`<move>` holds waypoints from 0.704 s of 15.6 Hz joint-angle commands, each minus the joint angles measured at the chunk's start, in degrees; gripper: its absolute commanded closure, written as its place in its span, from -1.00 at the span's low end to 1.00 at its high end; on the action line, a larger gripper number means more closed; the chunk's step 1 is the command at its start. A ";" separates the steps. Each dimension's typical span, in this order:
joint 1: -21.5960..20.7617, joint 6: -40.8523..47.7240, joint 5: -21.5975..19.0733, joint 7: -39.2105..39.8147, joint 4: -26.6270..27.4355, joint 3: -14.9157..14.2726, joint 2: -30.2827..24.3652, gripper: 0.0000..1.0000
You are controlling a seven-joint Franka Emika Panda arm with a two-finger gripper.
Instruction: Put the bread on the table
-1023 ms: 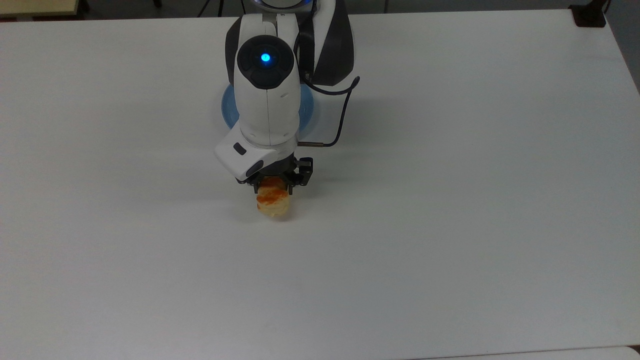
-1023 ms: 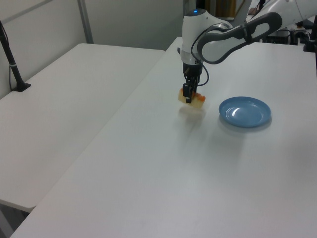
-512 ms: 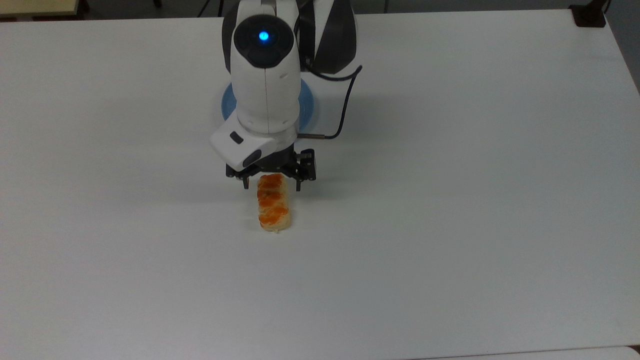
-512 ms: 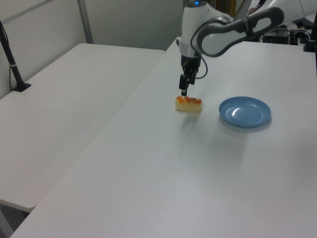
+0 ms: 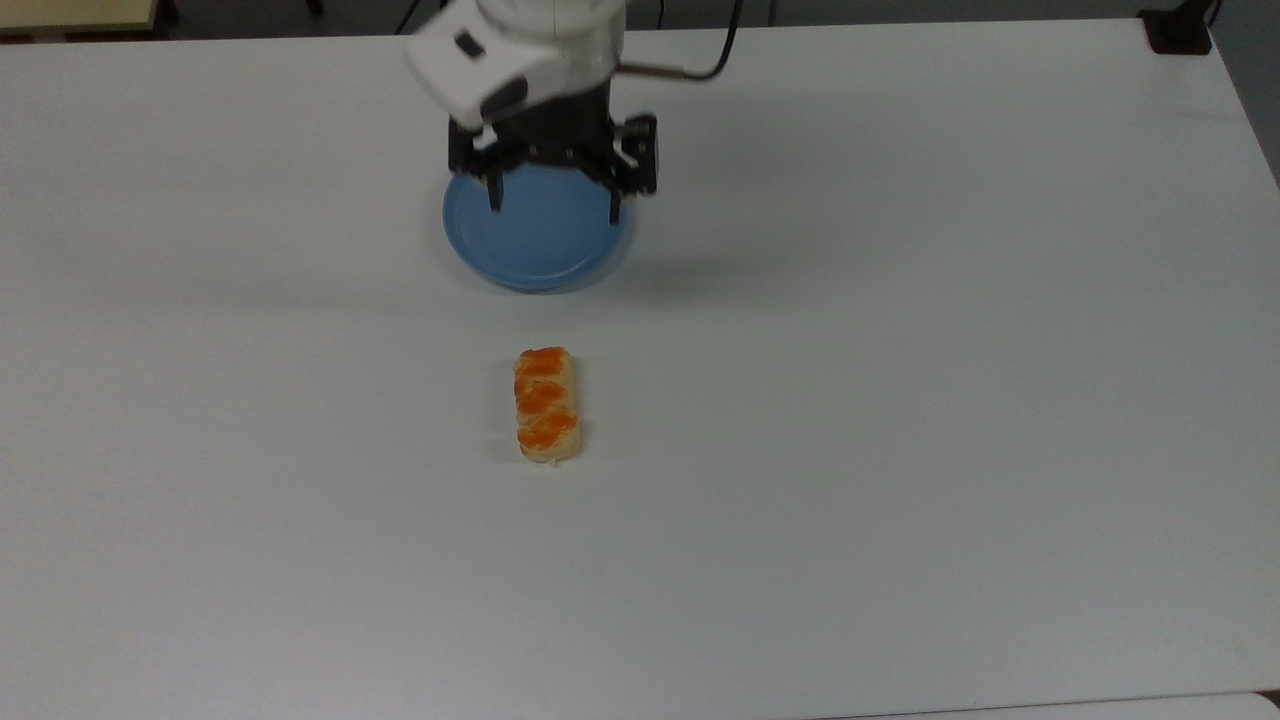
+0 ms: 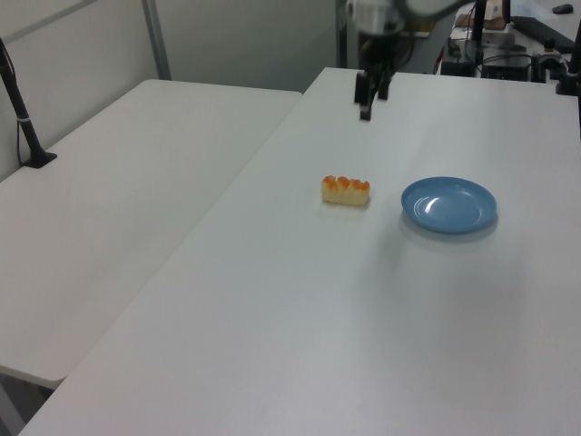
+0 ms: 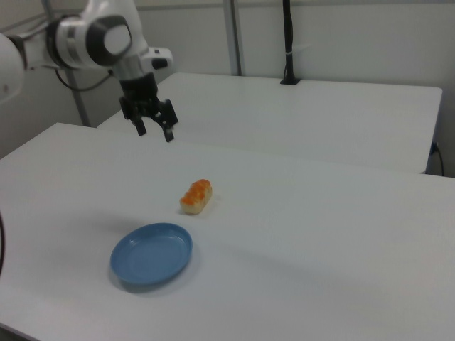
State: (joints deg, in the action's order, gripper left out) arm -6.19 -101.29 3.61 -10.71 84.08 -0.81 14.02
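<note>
The bread lies flat on the white table, its three orange glazed patches facing up, just short of the blue plate as seen in the top view. The plate holds nothing. Above the plate's far rim in the top view hangs the gripper, raised well clear of the table, its two black fingers spread wide and grasping nothing. In the right view the gripper hangs beyond the bread. No readable writing or brand marks can be made out.
</note>
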 commanded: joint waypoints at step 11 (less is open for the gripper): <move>1.35 10.41 0.78 -1.07 3.90 -0.78 -9.63 -1.00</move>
State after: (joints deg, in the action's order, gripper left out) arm -4.92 -91.75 3.72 -11.69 85.59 -1.39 6.56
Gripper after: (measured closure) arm 0.000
